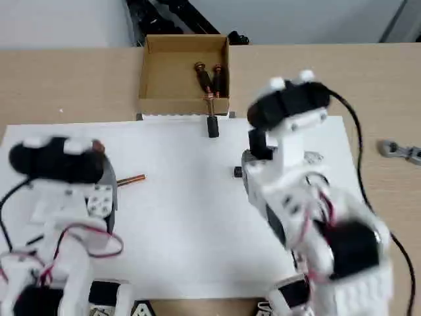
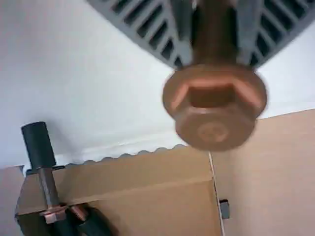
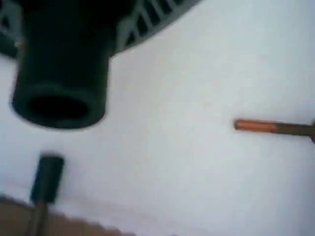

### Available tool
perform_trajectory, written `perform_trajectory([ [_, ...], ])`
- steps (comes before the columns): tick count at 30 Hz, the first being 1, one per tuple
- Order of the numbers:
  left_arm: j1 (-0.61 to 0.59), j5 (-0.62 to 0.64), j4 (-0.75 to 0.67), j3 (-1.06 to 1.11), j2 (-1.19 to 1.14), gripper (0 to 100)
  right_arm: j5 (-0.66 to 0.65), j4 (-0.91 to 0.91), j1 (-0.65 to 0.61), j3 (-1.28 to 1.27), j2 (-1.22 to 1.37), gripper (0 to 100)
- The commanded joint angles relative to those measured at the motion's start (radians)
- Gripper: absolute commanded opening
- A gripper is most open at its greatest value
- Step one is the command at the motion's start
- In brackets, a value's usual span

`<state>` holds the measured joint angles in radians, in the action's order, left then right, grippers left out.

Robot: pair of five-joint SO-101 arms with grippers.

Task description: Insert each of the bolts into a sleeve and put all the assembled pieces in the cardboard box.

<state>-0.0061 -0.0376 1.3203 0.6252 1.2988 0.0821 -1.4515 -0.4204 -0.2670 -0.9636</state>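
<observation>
My left gripper (image 2: 214, 29) is shut on a copper bolt (image 2: 214, 105), whose hex head faces the left wrist camera. In the high view the bolt's shank (image 1: 131, 178) pokes out to the right of the left arm, above the white sheet. My right gripper (image 3: 64, 29) is shut on a black sleeve (image 3: 59, 83) with its open bore showing; in the high view the sleeve's end (image 1: 237, 172) points left toward the bolt, well apart from it. The cardboard box (image 1: 150, 72) holds two assembled pieces (image 1: 209, 76). A third piece (image 1: 212, 122) lies across the box's front edge onto the sheet.
A white sheet (image 1: 184, 224) covers the table between the arms. A metal tool (image 1: 398, 150) lies on the bare wood at the far right. Dark equipment stands behind the box.
</observation>
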Motion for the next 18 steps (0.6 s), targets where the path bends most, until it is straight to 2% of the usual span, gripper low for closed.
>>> perform_trajectory([
  [1,0.049,0.066,-0.097,-0.087,-0.074,0,-0.025,0.056,-0.058,-0.058,-0.131,0.7],
  [5,0.149,0.100,-0.172,-0.151,-0.167,0,-0.028,0.197,-0.124,-0.218,-0.295,0.7],
  [9,0.216,0.106,-0.176,-0.232,-0.272,0,-0.026,0.397,-0.163,-0.439,-0.463,0.6],
  [14,0.301,0.106,-0.176,-0.337,-0.368,0,-0.026,0.610,-0.165,-0.735,-0.604,0.4],
  [18,0.371,0.106,-0.175,-0.418,-0.422,0,-0.026,0.748,-0.163,-0.861,-0.631,0.4],
])
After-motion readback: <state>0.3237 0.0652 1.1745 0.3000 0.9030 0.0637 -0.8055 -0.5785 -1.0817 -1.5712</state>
